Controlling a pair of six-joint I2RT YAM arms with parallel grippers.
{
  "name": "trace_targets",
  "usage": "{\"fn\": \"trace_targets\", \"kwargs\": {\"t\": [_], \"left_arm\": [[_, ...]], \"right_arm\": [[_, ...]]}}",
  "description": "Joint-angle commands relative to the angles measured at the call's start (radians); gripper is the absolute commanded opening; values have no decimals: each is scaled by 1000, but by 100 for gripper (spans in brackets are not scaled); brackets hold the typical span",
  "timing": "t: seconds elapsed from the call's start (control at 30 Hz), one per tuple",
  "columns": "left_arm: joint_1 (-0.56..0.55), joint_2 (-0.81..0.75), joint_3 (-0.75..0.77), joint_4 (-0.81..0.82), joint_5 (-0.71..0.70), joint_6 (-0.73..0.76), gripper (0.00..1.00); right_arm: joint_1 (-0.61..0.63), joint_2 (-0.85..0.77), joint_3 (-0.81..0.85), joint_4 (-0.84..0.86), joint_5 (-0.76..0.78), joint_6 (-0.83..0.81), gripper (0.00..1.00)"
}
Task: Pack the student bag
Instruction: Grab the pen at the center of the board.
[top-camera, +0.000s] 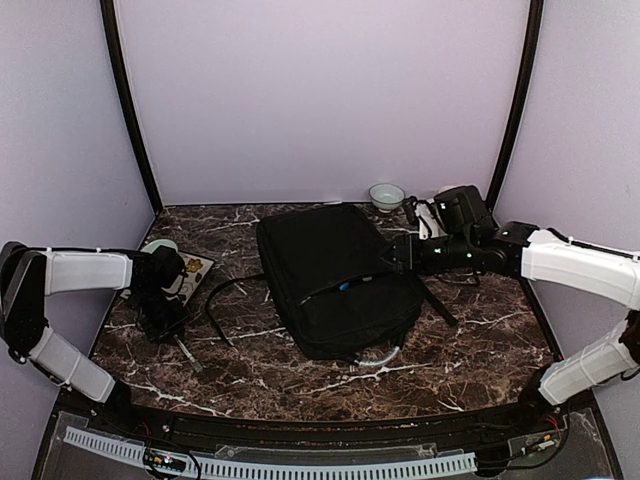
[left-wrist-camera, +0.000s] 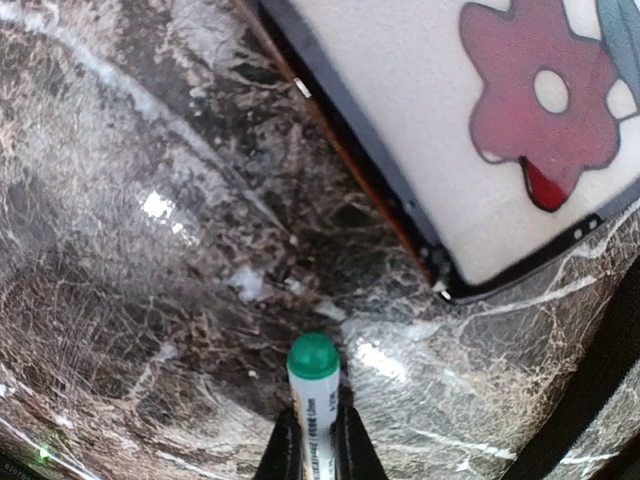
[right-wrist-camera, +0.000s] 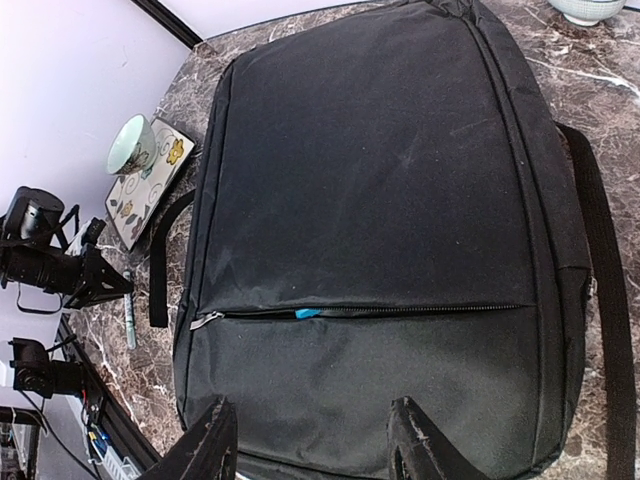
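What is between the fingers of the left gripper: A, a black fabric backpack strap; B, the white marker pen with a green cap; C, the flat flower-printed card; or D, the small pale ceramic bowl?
B: the left wrist view shows the white marker pen with a green cap clamped between the two fingers of the left gripper.

Backpack (top-camera: 335, 280) mid-desk (top-camera: 480, 340), bowl (top-camera: 386, 195) behind it at the rear edge, book (top-camera: 192, 274) to its left, cup (top-camera: 158, 246) at the book's rear corner, marker (left-wrist-camera: 313, 372) before the book.
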Motion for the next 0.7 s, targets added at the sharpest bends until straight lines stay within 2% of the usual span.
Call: {"fn": "trace_targets", "kwargs": {"t": [0.0, 0.17, 0.3, 0.4, 0.5, 0.67], "left_arm": [[6, -36, -16, -36, 9, -7, 3], [-19, -231, -34, -78, 89, -106, 0], [-78, -332, 41, -83, 87, -206, 0], [-112, -345, 120, -45, 78, -249, 0], [-156, -322, 189, 39, 27, -232, 0], [-203, -263, 217, 224, 18, -248, 0]], "right_arm": [[7, 31, 40, 52, -14, 1, 52], [11, 60, 55, 103, -59, -22, 52], [38, 79, 66, 159, -80, -50, 52], [76, 101, 83, 206, -83, -94, 52], [122, 122, 94, 265, -89, -141, 52], [191, 181, 125, 333, -125, -205, 52]]}}
